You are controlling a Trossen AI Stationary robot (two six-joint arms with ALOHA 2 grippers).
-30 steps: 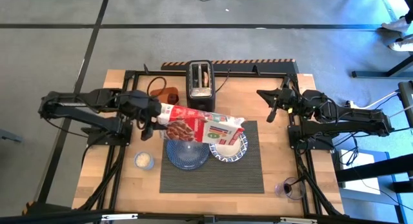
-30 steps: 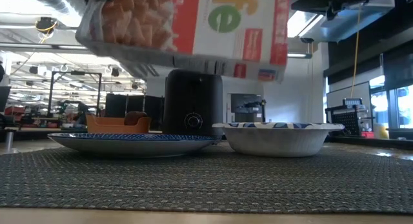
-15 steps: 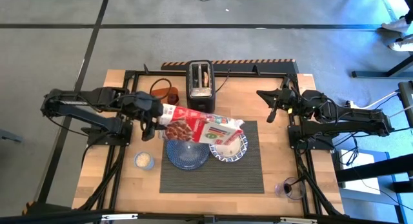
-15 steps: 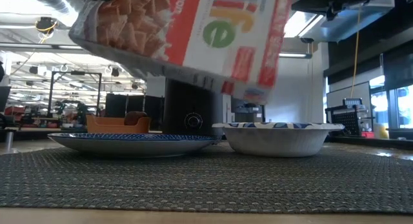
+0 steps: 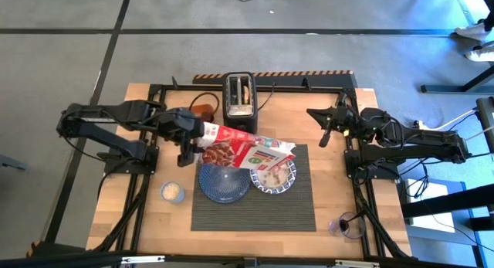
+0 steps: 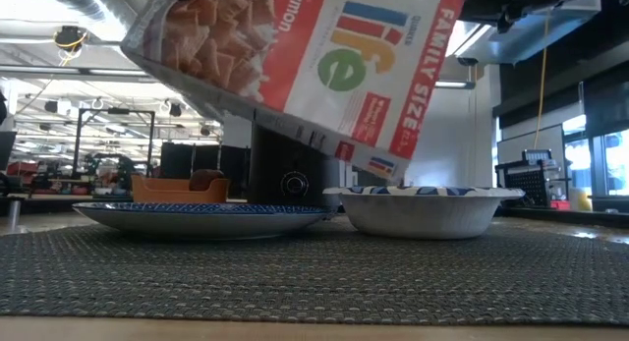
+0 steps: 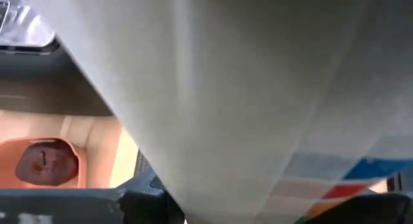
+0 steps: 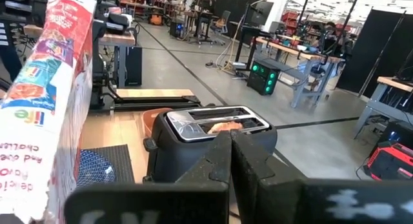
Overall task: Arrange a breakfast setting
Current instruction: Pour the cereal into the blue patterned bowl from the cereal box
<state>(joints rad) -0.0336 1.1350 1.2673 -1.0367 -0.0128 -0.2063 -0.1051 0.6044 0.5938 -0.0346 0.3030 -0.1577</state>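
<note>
The left end effector (image 5: 187,141) gripped a red-and-white cereal box (image 5: 245,150), tilted with its open end just above the blue-and-white patterned bowl (image 5: 273,176), which sat on the dark grey placemat (image 5: 301,202) beside the dark blue plate (image 5: 222,184). The box hid part of the bowl's rim from above and filled the left wrist view. The right end effector (image 5: 324,135) hung closed and empty, well apart from the bowl.

The cereal box (image 6: 295,71) is red and white with multicoloured lettering and a picture of brown cereal squares. The plate (image 5: 223,182) is dark blue. The bowl (image 6: 423,211) is white with blue patterning. The placemat (image 5: 301,198) is dark grey and ribbed. The toaster (image 5: 239,96) is black, the worktop (image 5: 154,214) pale wood.
</note>
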